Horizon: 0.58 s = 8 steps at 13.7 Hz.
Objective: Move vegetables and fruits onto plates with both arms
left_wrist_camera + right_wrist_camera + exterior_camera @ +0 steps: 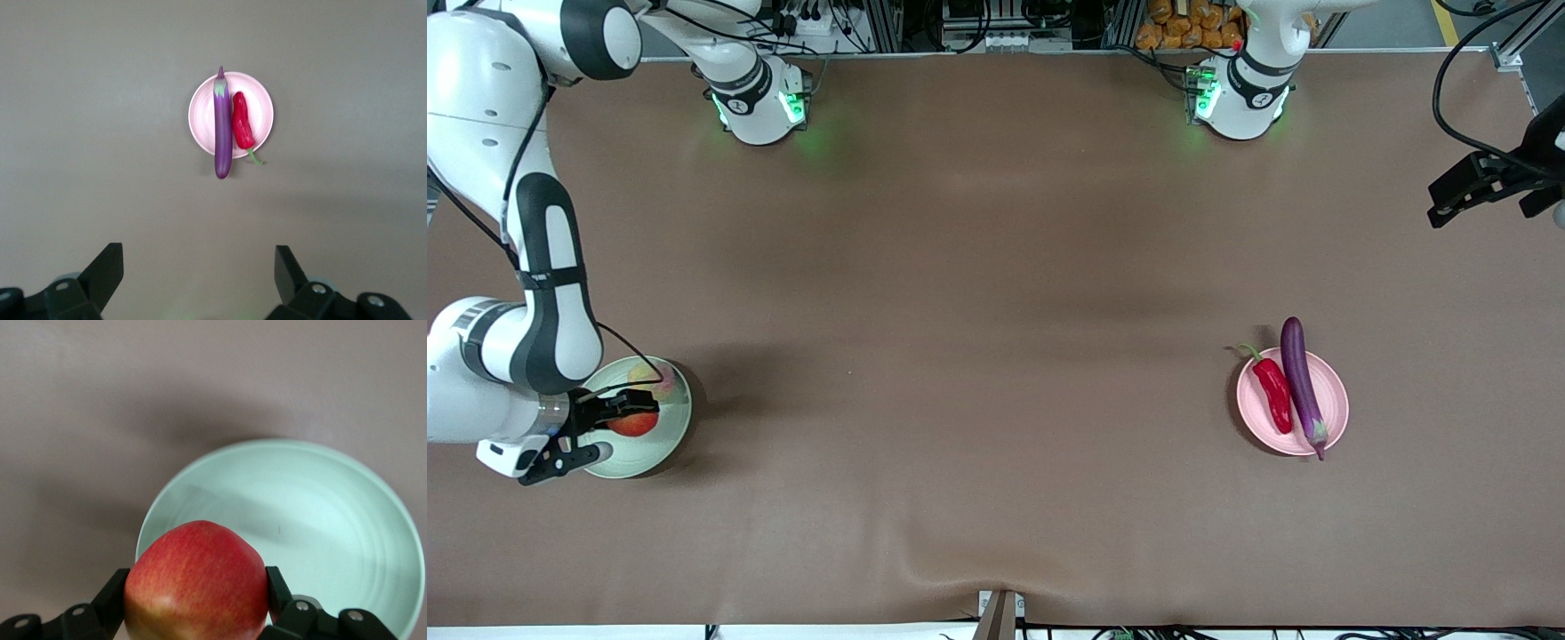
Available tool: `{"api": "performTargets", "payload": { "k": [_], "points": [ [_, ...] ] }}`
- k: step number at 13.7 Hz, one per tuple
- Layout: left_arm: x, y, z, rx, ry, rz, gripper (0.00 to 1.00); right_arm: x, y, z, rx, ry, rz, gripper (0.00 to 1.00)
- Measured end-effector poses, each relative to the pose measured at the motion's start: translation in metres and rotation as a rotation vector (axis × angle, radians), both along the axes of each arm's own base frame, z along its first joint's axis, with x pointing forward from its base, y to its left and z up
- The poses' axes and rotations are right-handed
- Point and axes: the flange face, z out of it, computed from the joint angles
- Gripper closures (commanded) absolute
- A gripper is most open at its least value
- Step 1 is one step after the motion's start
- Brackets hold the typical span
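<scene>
My right gripper is shut on the round red-orange fruit and holds it just over the mint green plate. The right wrist view shows the fruit between both fingers, over the plate's rim. The pale yellow-pink fruit lies on that plate, partly hidden by the arm. The purple eggplant and the red chili pepper lie side by side on the pink plate. My left gripper is open and empty, high over the left arm's end of the table; its wrist view shows the pink plate with both vegetables.
The brown table cloth is bare between the two plates. A small mount sticks up at the table edge nearest the front camera. The eggplant overhangs the pink plate's rim at both ends.
</scene>
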Motion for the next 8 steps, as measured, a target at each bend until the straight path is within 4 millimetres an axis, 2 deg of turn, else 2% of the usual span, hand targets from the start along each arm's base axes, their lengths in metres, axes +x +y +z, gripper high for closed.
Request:
{"api": "performTargets", "payload": {
  "k": [2,4,8],
  "points": [
    [-0.016,0.005,-0.001,-0.014,0.011,0.004,0.0,-0.001,-0.01,-0.016,0.045,-0.018,0.068,0.97],
    [-0.029,0.01,-0.001,-0.034,0.016,0.013,0.0,-0.004,-0.019,-0.027,0.055,-0.013,0.084,0.0],
    [-0.036,0.016,-0.001,-0.041,0.016,0.024,0.0,-0.002,-0.014,-0.027,0.061,-0.018,0.097,0.0]
  ]
}}
